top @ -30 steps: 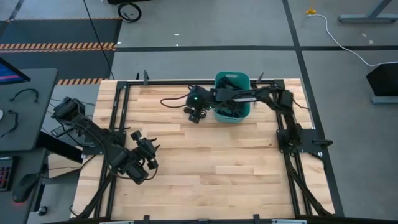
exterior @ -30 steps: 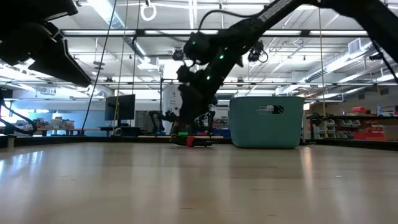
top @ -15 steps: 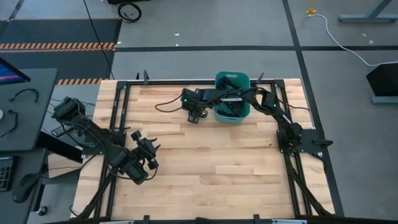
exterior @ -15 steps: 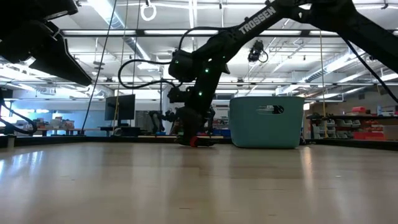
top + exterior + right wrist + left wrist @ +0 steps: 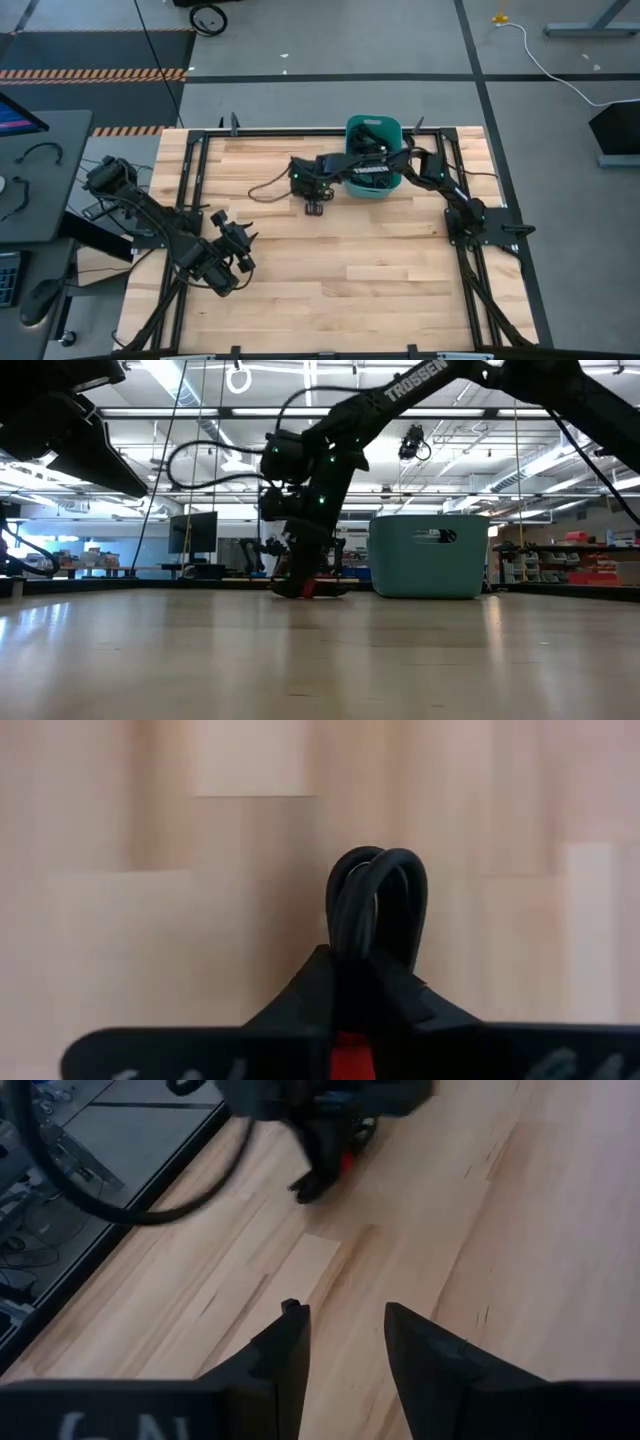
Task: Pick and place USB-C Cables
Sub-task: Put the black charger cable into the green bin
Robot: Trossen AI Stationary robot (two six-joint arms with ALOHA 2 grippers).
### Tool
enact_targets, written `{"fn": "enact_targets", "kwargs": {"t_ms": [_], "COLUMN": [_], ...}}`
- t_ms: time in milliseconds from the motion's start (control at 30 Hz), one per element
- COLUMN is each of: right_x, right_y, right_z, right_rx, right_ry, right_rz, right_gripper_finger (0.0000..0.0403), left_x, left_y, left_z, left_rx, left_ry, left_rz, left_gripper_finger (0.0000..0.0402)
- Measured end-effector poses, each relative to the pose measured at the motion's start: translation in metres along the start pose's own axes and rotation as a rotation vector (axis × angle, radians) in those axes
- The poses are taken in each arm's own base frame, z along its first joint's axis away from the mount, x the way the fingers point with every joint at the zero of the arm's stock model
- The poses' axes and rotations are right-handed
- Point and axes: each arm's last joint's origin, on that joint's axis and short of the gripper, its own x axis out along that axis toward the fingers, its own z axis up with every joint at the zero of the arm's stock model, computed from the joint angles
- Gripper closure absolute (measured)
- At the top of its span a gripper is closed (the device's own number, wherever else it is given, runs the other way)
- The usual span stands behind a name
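A small bundle of black USB-C cable (image 5: 378, 905) with a red part (image 5: 308, 588) lies on the wooden table, left of the teal bin (image 5: 374, 158). My right gripper (image 5: 315, 207) reaches past the bin and stands on the bundle, shut on it. More black cables (image 5: 372, 176) lie inside the bin. My left gripper (image 5: 240, 248) waits open near the table's left near part, with nothing between its fingers (image 5: 290, 1342). My right gripper pinches the coiled bundle between its two fingers, coming from above and pointing down. The bundle's looped end (image 5: 380, 880) sticks out past the fingertips, and a red part (image 5: 350, 1055) shows between them. The bundle rests on the table.
The teal bin stands at the table's far edge, right beside the right gripper. A loop of black arm wiring (image 5: 264, 189) hangs by the right wrist. Dark metal rails (image 5: 196, 170) frame the table. The wood in the middle and near right lies bare.
My right gripper has moved down and a little toward the table's near edge, from beside the bin's left wall onto the cable bundle, and has taken hold of it. The bundle still lies on the table.
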Motion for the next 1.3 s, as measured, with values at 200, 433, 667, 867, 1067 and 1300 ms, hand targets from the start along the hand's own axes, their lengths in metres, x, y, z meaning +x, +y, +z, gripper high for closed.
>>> {"fn": "enact_targets", "kwargs": {"t_ms": [200, 433, 667, 867, 1067, 1300], "right_x": [-0.04, -0.13, -0.21, -0.207, -0.161, -0.12], "right_y": [0.047, 0.08, 0.051, 0.004, -0.036, -0.051], "right_z": [0.012, 0.011, -0.027, -0.091, -0.143, -0.173], "right_rx": [-0.144, -0.299, -0.199, 0.011, 0.299, 0.516], "right_ry": [-0.049, -0.126, -0.187, -0.246, -0.341, -0.341], "right_rz": [0.035, -0.006, -0.179, -0.25, -0.239, -0.155], "right_gripper_finger": [0.0368, 0.0368, 0.0368, 0.0368, 0.0366, 0.0363], "left_x": [0.0, -0.001, -0.001, -0.001, -0.001, 0.0], "left_y": [0.0, -0.001, -0.001, -0.001, -0.001, -0.001], "left_z": [-0.001, -0.001, -0.001, 0.0, 0.0, 0.0], "left_rx": [0.001, -0.023, -0.025, -0.028, -0.032, -0.034], "left_ry": [0.017, 0.026, 0.026, 0.01, -0.009, -0.013], "left_rz": [-0.011, -0.017, -0.017, -0.011, -0.003, -0.001], "left_gripper_finger": [0.0267, 0.0269, 0.0269, 0.0269, 0.0269, 0.0269]}}
